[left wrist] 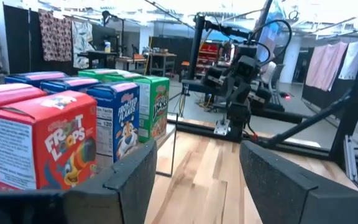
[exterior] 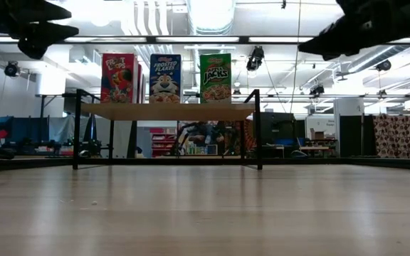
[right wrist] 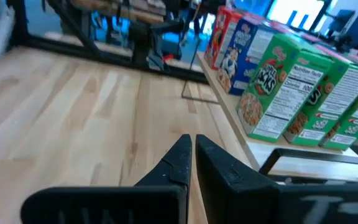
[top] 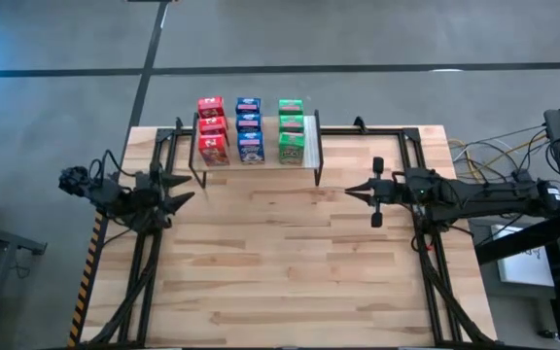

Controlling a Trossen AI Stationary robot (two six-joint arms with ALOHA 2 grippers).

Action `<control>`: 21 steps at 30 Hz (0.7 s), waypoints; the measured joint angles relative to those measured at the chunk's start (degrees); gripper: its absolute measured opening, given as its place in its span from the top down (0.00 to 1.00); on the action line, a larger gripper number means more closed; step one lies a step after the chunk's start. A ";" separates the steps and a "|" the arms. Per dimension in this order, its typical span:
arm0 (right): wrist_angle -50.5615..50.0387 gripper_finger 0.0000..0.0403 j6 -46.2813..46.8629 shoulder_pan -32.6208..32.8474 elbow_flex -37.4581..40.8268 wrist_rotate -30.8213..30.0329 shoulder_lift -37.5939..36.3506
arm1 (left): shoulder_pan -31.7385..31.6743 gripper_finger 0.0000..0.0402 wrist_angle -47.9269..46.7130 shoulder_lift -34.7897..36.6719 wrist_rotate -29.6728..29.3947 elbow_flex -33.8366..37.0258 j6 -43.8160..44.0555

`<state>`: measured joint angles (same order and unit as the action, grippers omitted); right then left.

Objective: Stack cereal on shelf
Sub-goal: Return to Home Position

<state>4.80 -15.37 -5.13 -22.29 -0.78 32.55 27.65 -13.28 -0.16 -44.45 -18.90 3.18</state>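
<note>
A broad workshop room with ceiling ducts and strip lights lies behind a pale wooden worktop [top: 290,262]. The shelf [exterior: 166,112] stands at the worktop's far edge, its light top board raised on thin black legs, with a whitish strip [top: 312,146] along its right end. All nine cereal boxes [top: 249,117] stand upright on the shelf in three rows running front to back. The red boxes [top: 211,129] are at the shelf's left end and the blue boxes [top: 249,141] are in its middle, just beside the red. The green boxes [top: 292,128] are toward the shelf's right end, next to the whitish strip, with a slim gap between blue and green. Seen level with the worktop, the front boxes read Froot Loops, Frosted Flakes and Apple Jacks.

The left gripper [top: 191,188] hovers above the worktop just in front of the shelf's left front corner. Its fingers [left wrist: 132,177] are partly open with nothing between them. The right gripper [top: 350,191] hangs in front of the shelf and a little past its right end. It points across the worktop, and its fingers [right wrist: 179,158] are drawn together, almost touching, and empty. Both grippers are apart from the shelf and the boxes
</note>
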 joint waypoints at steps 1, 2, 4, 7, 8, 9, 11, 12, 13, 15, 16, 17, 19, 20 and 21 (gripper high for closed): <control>0.78 0.97 0.41 0.00 0.68 0.56 -0.90 | -0.01 0.46 0.03 -0.15 -0.02 0.18 0.18; 1.51 0.97 0.46 -0.02 1.52 1.14 -1.86 | -0.01 0.46 0.02 -0.17 0.00 0.39 0.22; 3.27 0.97 0.56 0.00 3.61 1.46 -3.62 | -0.01 0.46 -0.15 0.16 0.07 0.85 0.35; 5.37 0.97 1.04 -0.04 6.49 1.43 -6.20 | -0.01 0.46 0.03 0.15 0.02 1.37 0.59; 6.22 0.97 1.24 -0.02 7.49 1.44 -6.97 | -0.01 0.46 0.02 0.15 0.04 1.56 0.76; 6.87 0.97 1.51 -0.02 8.37 1.42 -7.81 | -0.01 0.46 0.09 0.15 0.03 1.77 0.81; 8.01 0.97 1.94 -0.02 10.22 1.42 -9.56 | -0.01 0.46 0.31 0.09 0.04 1.89 0.81; 8.65 0.97 2.26 -0.02 11.01 1.42 -10.29 | -0.01 0.46 0.35 0.04 0.04 1.90 0.81; 9.33 0.97 2.39 -0.02 11.80 1.42 -11.08 | -0.01 0.46 0.35 0.04 0.03 1.95 0.81; 9.68 0.97 2.53 -0.02 13.15 1.44 -12.70 | -0.01 0.46 0.63 0.04 0.04 2.09 0.81; 10.10 0.97 2.53 -0.03 13.83 1.88 -13.46 | -0.01 0.46 0.74 0.05 0.04 2.18 0.81; 10.91 0.97 2.53 -0.02 14.59 2.62 -14.22 | -0.01 0.46 0.83 0.06 0.04 2.30 0.81; 12.54 0.97 2.42 -0.02 16.20 3.96 -16.08 | -0.01 0.46 1.34 0.09 0.04 2.72 0.81; 13.40 0.97 2.36 -0.02 16.98 4.07 -17.02 | -0.01 0.46 1.61 0.09 0.04 2.98 0.81; 14.10 0.97 2.14 -0.02 17.72 4.23 -17.98 | -0.01 0.46 1.81 0.13 0.04 3.31 0.81</control>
<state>18.91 -13.24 -5.15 -4.57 3.45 14.58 27.64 -11.47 -0.03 -44.40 -15.59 3.99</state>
